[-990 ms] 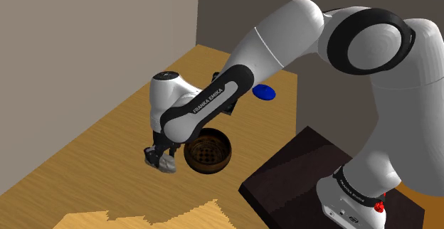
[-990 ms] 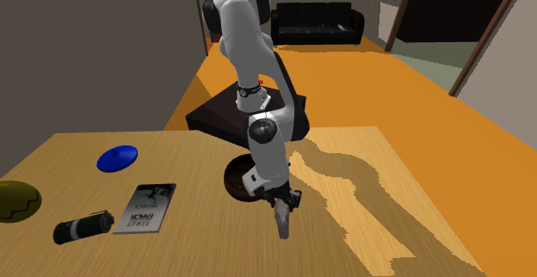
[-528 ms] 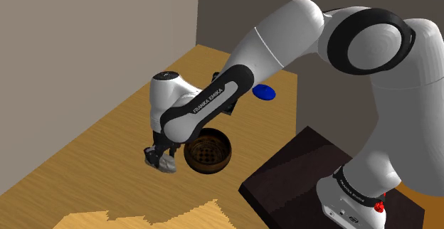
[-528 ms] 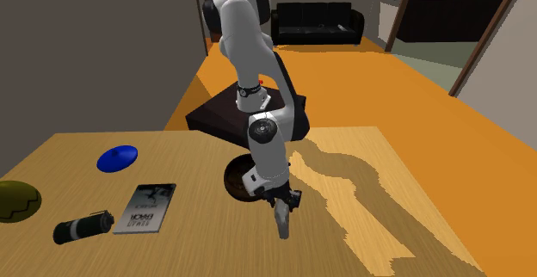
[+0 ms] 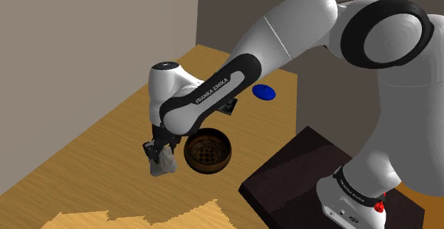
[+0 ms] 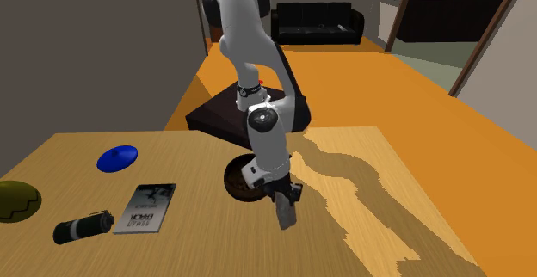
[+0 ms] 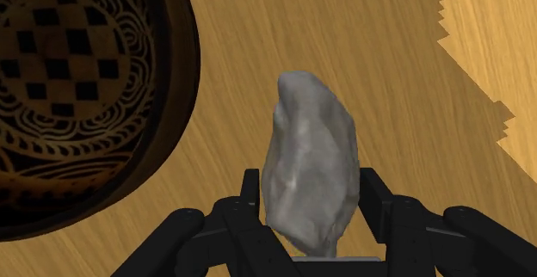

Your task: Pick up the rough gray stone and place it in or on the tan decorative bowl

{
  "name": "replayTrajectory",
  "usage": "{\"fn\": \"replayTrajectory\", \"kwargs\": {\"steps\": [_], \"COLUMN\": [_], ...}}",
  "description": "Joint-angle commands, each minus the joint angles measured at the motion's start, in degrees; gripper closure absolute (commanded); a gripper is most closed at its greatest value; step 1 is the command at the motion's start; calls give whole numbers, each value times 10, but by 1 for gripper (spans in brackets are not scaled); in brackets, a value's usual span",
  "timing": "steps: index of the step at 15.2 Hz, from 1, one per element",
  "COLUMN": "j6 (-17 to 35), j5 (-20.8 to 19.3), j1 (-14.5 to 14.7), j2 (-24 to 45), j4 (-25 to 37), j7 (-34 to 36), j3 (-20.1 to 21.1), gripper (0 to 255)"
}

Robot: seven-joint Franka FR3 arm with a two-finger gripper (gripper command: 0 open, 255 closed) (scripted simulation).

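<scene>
The rough grey stone [image 7: 308,170] sits clasped between my two black fingers, its tip pointing away from the hand. My gripper [image 5: 161,155] is shut on the stone [image 5: 164,162] and holds it a little above the wooden table, at the bowl's left in the shoulder view. The brown decorative bowl [image 5: 208,150] has a checkered pattern inside and stands on the table just beside the stone. In the second exterior view the stone [image 6: 287,213] hangs in my gripper [image 6: 287,203] in front of the bowl [image 6: 238,181]. In the wrist view the bowl [image 7: 82,95] lies off to one side of the stone.
On the table lie a blue disc [image 6: 117,156], a dark booklet [image 6: 146,206], a dark can on its side [image 6: 83,226] and an olive dome [image 6: 15,200]. My dark stand [image 5: 306,171] borders the table. A wall [image 5: 85,35] runs behind it.
My gripper has risen slightly with the stone held in it, lifting it off the table. The upper arm has shifted upward. The bowl has stayed put.
</scene>
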Motion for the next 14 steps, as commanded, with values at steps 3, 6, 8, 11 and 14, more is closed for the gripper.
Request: {"fn": "replayTrajectory", "kwargs": {"steps": [3, 6, 8, 11, 14], "j6": [-21, -37, -48, -64, -81], "j5": [4, 7, 9, 12, 15], "j1": [-4, -6, -8, -10, -12], "j2": [-22, -39, -50, -65, -80], "j4": [0, -1, -1, 0, 3], "j7": [1, 1, 1, 2, 3], "j3": [4, 7, 8, 11, 13], "gripper": [255, 255, 255, 255, 255]}}
